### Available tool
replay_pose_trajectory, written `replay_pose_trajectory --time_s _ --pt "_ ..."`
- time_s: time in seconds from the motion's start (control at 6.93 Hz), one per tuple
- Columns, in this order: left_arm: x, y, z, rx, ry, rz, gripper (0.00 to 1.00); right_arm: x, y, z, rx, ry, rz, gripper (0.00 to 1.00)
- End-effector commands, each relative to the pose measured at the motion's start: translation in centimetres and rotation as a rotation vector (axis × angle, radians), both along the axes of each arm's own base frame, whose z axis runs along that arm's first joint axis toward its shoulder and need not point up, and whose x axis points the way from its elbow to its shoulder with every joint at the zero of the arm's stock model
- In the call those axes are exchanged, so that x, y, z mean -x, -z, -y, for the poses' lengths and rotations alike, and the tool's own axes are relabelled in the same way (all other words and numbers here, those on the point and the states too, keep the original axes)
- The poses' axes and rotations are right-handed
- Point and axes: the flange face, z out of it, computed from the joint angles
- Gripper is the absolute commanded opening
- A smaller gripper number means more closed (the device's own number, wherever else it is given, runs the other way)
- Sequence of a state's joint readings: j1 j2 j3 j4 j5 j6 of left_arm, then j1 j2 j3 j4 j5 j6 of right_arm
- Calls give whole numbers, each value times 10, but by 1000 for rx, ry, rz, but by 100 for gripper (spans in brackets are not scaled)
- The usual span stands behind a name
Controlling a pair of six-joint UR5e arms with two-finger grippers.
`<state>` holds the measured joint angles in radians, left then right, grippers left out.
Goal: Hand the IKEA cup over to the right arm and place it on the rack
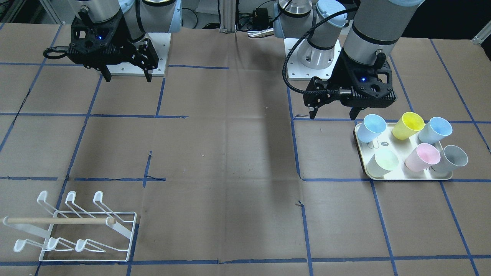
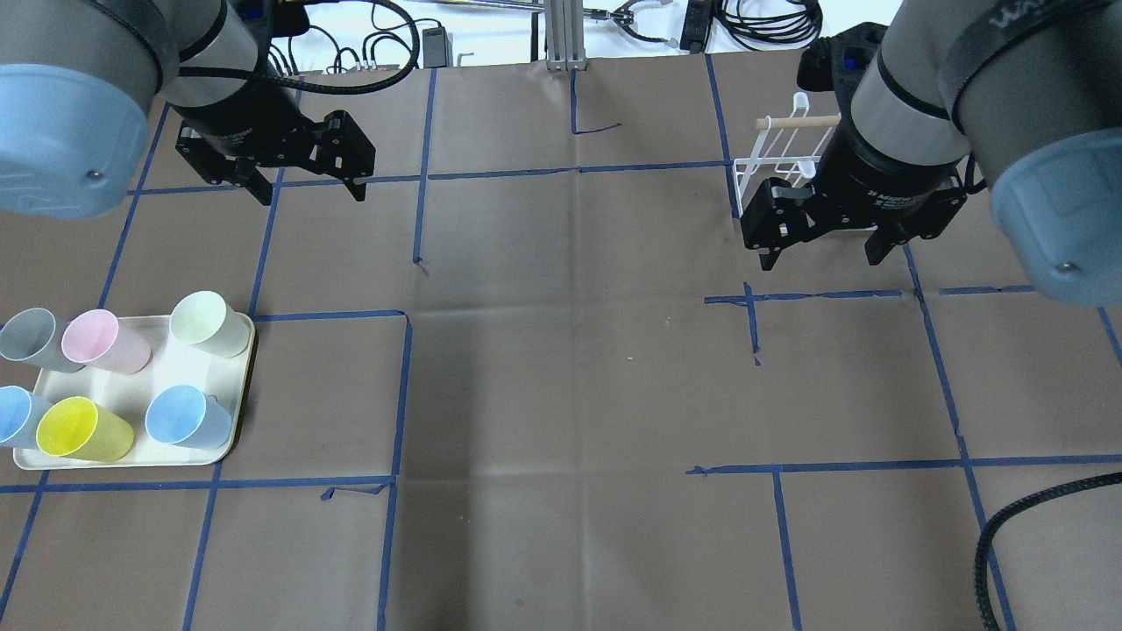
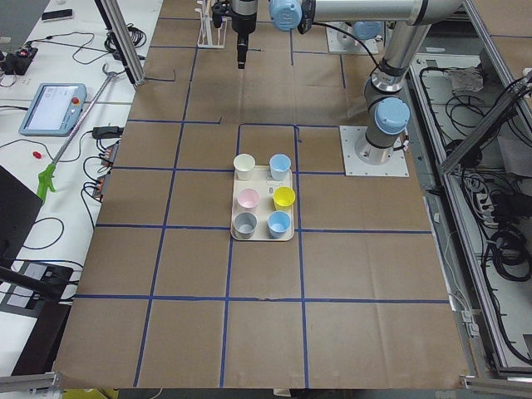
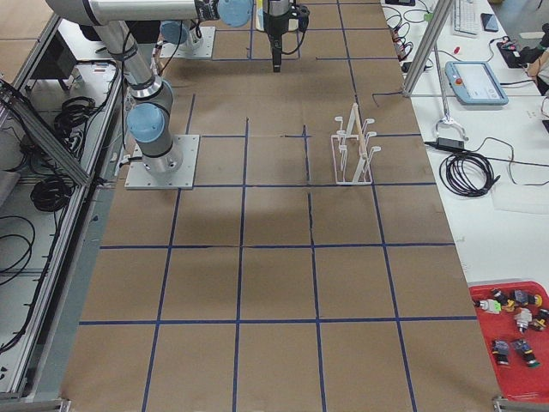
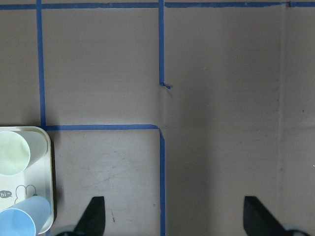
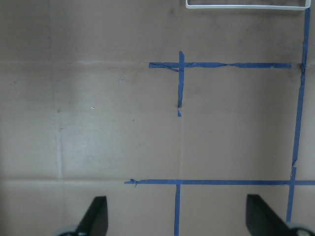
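Standing upright on tray (image 1: 406,177), six cups (image 1: 422,158), mouths up; rack dowel (image 1: 57,220) level.

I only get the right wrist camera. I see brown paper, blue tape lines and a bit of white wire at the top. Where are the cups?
Observer: The six pastel plastic cups stand on a cream rectangular tray on the robot's left side of the table.
Operator: Is a cup on the rack yet?
Observer: No. The white wire rack with the wooden dowel has nothing on its prongs.
Operator: Is the other arm holding one?
Observer: No. The black two-finger left gripper hangs open and empty, off to the side of the tray.
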<state>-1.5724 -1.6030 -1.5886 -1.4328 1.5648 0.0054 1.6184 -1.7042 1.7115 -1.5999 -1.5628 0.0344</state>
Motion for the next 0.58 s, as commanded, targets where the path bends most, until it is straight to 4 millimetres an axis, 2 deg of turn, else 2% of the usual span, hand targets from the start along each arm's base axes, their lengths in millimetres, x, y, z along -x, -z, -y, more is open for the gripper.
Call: replay_pose_trajectory --time_s 0.0,0.29,0.43 --pt "0 0 -1 1 -1 0 100 0 0 0 0 2 0 100" --pt "-6 0 1 6 -4 2 100 0 0 1 0 1 0 100" --pt "-26 6 -3 -8 32 7 100 0 0 1 0 1 0 100"
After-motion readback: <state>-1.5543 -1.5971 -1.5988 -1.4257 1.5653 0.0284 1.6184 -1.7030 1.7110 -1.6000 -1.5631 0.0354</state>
